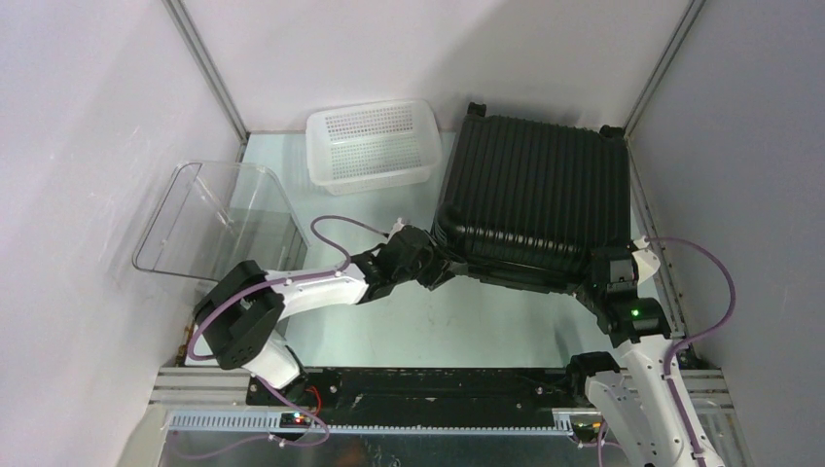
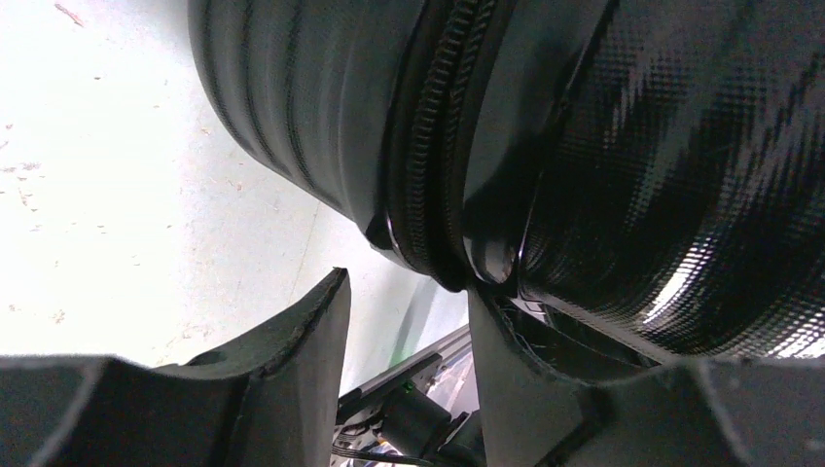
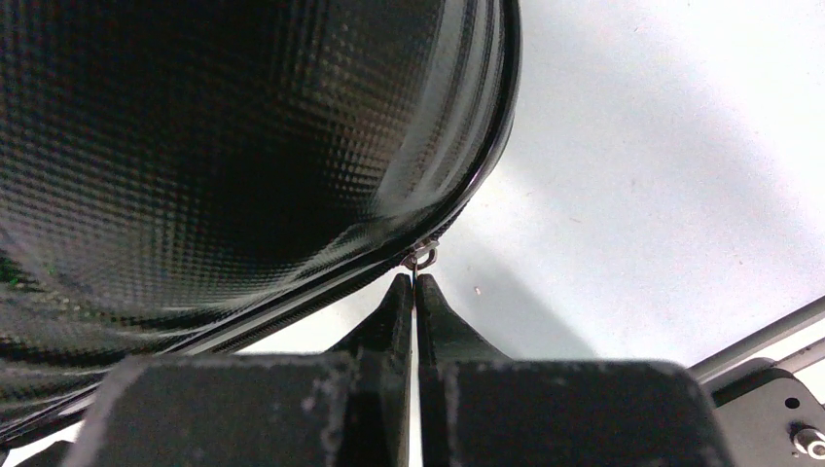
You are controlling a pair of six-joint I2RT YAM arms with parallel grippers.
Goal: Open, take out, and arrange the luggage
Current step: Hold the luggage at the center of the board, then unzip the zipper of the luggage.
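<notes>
Luggage [image 1: 535, 185] just right of white basket [image 1: 370, 178]; looks heavy, stiff, slick-shelled. Best worked by zipper pull [image 3: 423, 256], pinched in closed right gripper [image 3: 414, 282]. Left gripper [image 2: 407, 284] half-spread at zipper seam, holding nothing.

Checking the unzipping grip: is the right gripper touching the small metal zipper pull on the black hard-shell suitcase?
Touching. Right wrist view: the right gripper, shut, meets the small metal zipper pull with no gap.

A black suitcase [image 1: 530, 199] is laid flat on the table [image 1: 467, 321], the left tool [image 1: 428, 263] and right tool [image 1: 613, 268] are held at its near corners, and a white basket [image 1: 372, 146] is set just beside it.
</notes>
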